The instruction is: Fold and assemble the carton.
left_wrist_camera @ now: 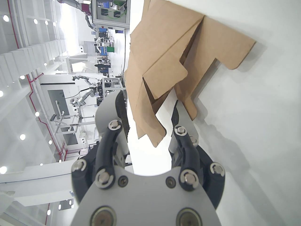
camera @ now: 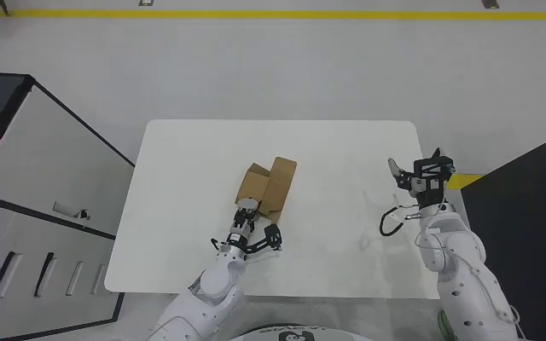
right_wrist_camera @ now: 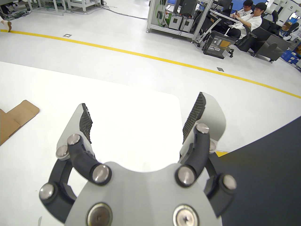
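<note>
Carton (camera: 267, 187): brown cardboard, partly folded. It lies around the middle of the table (camera: 358, 145), somewhat toward the left edge. In the left wrist view (left_wrist_camera: 169, 55) several panels stand raised off the surface and others lie flat on it, flaps unlocked.

Left gripper (camera: 258, 223): positioned at the carton's end nearest the near edge. Fingers (left_wrist_camera: 120, 109) are apart. One loose flap hangs between them in the left wrist view, not clamped.

Right gripper (camera: 418, 175): positioned at the right edge of the surface, well apart from the carton. In its own view (right_wrist_camera: 141, 109) the fingers are spread wide with nothing between them, and a corner of the carton (right_wrist_camera: 9, 121) is visible off to the side.

Surroundings: a yellow floor line (camera: 273, 14) runs beyond the far edge.
</note>
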`<state>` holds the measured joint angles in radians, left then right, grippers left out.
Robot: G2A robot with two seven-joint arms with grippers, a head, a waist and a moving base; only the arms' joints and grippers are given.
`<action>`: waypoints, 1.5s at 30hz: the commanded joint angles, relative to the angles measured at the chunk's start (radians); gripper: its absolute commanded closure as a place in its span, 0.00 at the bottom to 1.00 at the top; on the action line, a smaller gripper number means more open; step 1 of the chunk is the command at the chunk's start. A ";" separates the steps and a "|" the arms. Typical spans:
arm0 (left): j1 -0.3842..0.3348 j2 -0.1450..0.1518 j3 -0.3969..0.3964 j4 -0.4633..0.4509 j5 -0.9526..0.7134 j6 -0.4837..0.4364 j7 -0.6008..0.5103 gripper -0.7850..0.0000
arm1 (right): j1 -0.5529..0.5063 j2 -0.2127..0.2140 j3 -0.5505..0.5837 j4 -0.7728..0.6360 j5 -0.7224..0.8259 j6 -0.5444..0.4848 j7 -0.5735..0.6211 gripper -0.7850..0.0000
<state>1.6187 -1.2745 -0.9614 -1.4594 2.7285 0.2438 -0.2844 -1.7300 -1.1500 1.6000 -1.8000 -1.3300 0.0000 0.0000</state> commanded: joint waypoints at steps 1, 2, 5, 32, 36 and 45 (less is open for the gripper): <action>0.003 0.000 -0.006 0.002 0.002 0.008 -0.003 0.48 | 0.000 0.000 0.000 0.000 0.000 0.000 0.000 0.00; 0.004 0.000 -0.008 0.002 0.005 0.011 -0.004 0.49 | 0.000 0.000 0.000 0.000 0.000 0.000 0.000 0.00; 0.006 -0.001 -0.013 0.004 0.010 0.016 -0.006 0.49 | 0.000 0.000 0.000 0.000 0.000 0.000 0.000 0.00; -0.012 -0.018 -0.030 0.006 0.018 0.054 0.027 1.00 | 0.000 0.000 0.000 0.000 0.000 0.000 0.000 0.00; 0.019 -0.010 -0.052 -0.058 0.067 0.058 0.033 1.00 | 0.000 0.000 0.000 0.000 0.000 0.000 0.000 0.00; 0.156 0.025 -0.136 -0.325 0.134 0.019 0.186 1.00 | 0.000 0.000 0.000 0.000 0.000 0.000 0.000 0.00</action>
<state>1.7520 -1.2553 -1.0851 -1.7437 2.8633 0.2702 -0.1395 -1.7300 -1.1500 1.6000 -1.8000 -1.3300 0.0000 0.0000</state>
